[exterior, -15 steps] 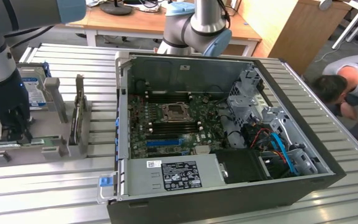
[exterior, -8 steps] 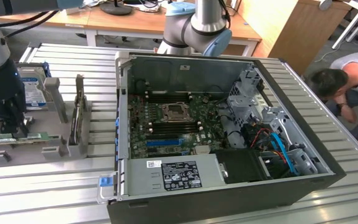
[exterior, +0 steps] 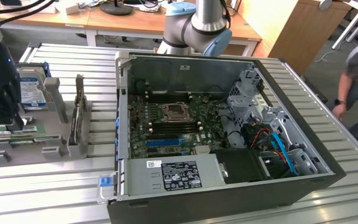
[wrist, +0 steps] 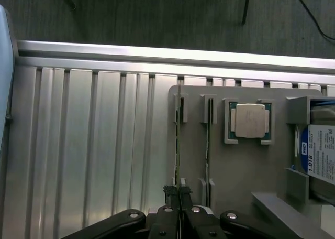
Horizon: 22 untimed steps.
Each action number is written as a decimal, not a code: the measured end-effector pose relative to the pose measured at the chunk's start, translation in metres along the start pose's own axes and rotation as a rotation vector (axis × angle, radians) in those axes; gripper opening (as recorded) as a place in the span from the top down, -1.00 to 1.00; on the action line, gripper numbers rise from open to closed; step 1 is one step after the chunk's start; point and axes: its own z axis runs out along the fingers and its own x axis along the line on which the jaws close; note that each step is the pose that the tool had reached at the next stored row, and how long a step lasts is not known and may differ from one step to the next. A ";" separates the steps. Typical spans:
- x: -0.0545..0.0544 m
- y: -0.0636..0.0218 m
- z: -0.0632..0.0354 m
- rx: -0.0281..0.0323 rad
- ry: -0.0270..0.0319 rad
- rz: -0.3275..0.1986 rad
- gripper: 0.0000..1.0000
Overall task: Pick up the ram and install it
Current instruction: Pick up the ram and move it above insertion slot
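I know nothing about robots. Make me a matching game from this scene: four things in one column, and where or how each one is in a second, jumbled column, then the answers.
Things:
1. ram
2. processor chip
3. hard drive
4. computer case

Descriptions:
A. lies flat in a square recess of the grey holder
B. stands open, its circuit board showing
C. hangs on edge above the grey holder, with the gripper shut on its end
D. carries a blue and white label

Pairs: 1-C, 2-A, 3-D, 4-B
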 end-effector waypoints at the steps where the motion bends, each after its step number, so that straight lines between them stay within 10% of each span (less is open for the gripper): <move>1: 0.000 0.0001 -0.0033 0.0000 0.0005 0.000 0.76; 22: 0.001 0.0021 -0.0682 -0.0005 0.0120 0.000 0.76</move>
